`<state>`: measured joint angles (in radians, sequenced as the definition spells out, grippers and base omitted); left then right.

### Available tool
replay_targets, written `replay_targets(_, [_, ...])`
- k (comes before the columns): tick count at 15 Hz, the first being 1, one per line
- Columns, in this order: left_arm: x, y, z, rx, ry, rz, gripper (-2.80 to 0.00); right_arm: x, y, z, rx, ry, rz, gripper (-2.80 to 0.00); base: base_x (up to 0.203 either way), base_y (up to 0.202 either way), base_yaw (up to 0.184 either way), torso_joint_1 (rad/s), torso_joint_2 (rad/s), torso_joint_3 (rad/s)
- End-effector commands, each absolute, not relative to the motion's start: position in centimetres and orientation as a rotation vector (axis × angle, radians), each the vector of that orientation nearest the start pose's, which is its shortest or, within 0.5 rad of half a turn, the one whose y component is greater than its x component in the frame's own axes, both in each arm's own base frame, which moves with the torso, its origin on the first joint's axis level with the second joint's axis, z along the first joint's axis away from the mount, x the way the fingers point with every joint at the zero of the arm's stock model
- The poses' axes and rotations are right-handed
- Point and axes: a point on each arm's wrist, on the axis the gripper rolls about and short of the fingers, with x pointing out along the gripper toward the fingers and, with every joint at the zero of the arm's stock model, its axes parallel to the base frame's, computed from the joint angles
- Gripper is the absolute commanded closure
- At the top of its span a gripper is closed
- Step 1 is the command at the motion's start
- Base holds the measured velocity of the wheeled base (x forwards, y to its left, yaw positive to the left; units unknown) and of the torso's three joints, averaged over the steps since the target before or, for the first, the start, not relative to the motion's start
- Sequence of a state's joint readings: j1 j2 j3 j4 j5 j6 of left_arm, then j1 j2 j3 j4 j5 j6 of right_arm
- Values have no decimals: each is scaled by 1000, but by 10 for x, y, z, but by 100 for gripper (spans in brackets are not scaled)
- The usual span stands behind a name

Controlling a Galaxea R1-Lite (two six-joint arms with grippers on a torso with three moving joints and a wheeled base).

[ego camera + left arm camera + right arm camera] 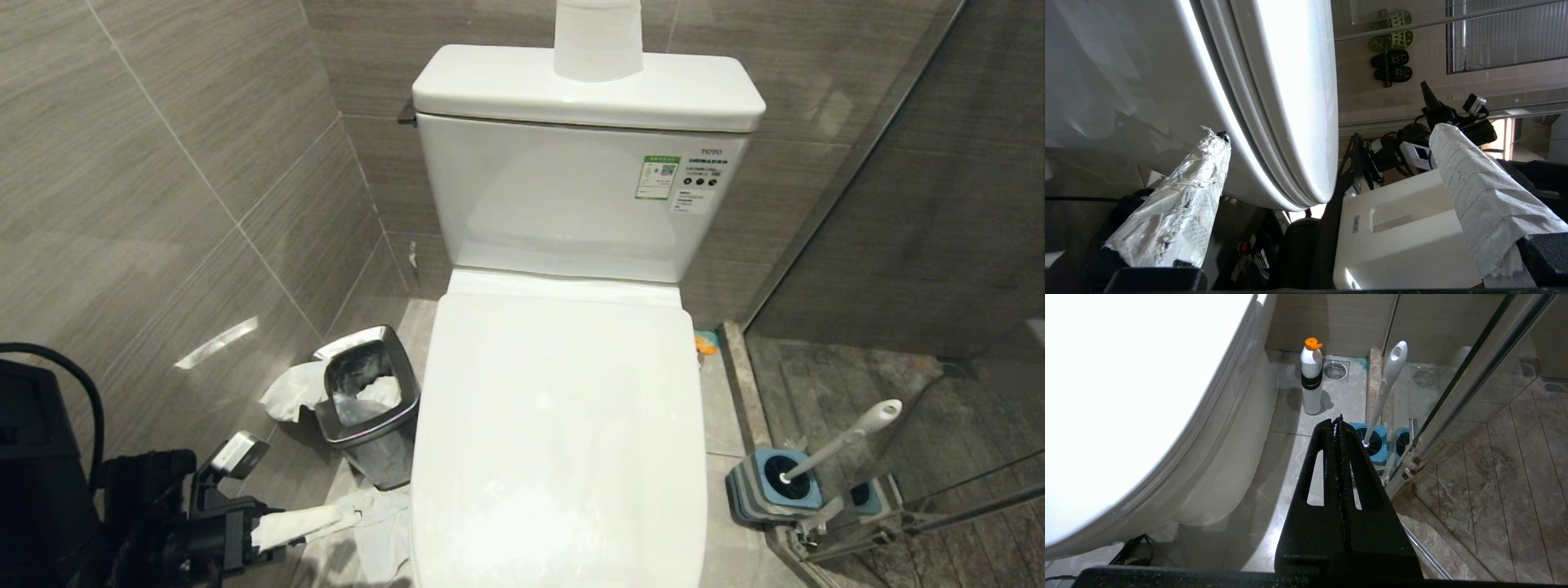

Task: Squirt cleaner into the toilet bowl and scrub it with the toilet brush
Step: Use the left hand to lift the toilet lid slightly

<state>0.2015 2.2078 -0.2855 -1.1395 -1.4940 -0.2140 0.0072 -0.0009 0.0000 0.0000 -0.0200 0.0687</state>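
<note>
The white toilet's lid (563,425) is down, so the inside of the toilet bowl (1224,465) is hidden; only its outer ceramic shows. My left gripper (343,514) is low at the toilet's front left. It is open, with tissue-wrapped fingers (1184,196) spread either side of the lid's front edge (1306,122), and it holds nothing. The toilet brush (849,441) stands tilted in its blue-and-grey holder (771,486) on the floor to the right. The cleaner's white bottle with an orange cap (1311,375) stands beside the bowl. My right gripper (1337,420) is shut and empty above the floor near the holder.
A square steel waste bin (367,408) with crumpled paper sits left of the toilet, and more paper lies on the floor (380,539). A glass shower partition (939,490) rises just right of the brush holder. A paper roll (596,41) rests on the tank.
</note>
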Motion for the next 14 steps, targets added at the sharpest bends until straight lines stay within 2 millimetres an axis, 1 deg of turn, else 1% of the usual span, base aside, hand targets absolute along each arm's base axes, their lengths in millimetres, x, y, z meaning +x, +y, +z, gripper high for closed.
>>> replay_targets(1, [248,29,-14,-802,679,-1179,-280,-23,-1,76,69,-2,-12,0,0,0,0,0,0,0])
replay_targets(4, [244,28,-23,-802,680,-1179,-280,-23,-1,75,69,0,-12,0,0,0,0,0,0,0])
replay_targets(7, [239,27,-22,-800,676,-1179,-280,-23,-1,75,69,0,-12,0,0,0,0,3,3,-57])
replay_targets(11, [239,28,-19,-801,670,-1177,-280,-23,-1,75,69,0,-12,0,0,0,0,0,0,0])
replay_targets(14, [241,29,-20,-804,671,-1174,-280,-23,-1,76,69,-2,-12,0,0,0,0,0,0,0])
